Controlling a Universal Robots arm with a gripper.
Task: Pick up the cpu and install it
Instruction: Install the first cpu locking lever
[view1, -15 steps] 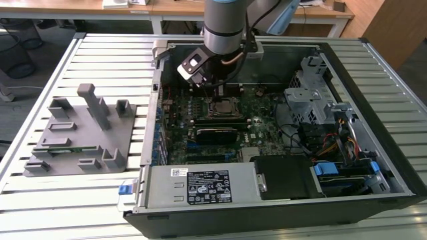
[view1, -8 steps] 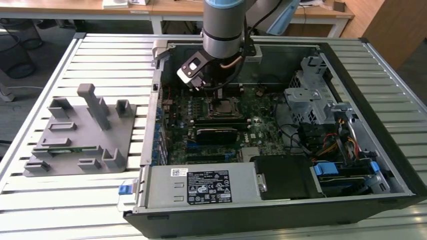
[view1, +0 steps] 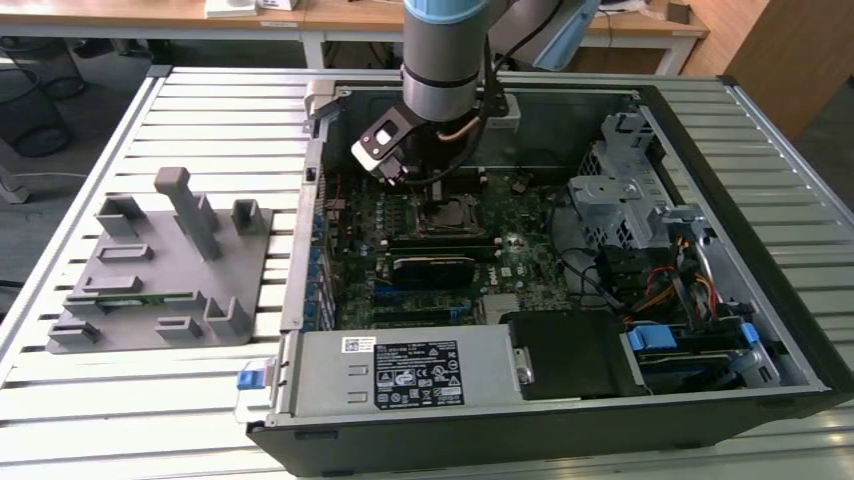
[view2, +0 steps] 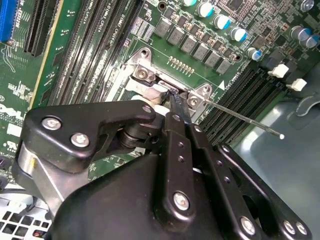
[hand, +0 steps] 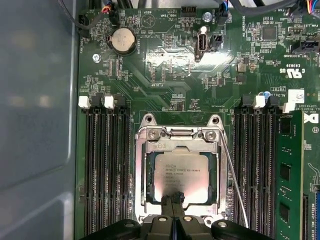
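Two fingertips (hand: 168, 202) of the gripper (hand: 173, 200) meet, closed on nothing we can see, touching the cpu (hand: 181, 170) seated in its socket (hand: 141, 172); we judge hard downward pressure could damage both.

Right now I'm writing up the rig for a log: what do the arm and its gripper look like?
The arm is a grey tube with a pale blue joint cap and a black band. A white-and-black box and an orange cable sit at the wrist. The gripper is black, with jointed links, silver screws and thin tips.
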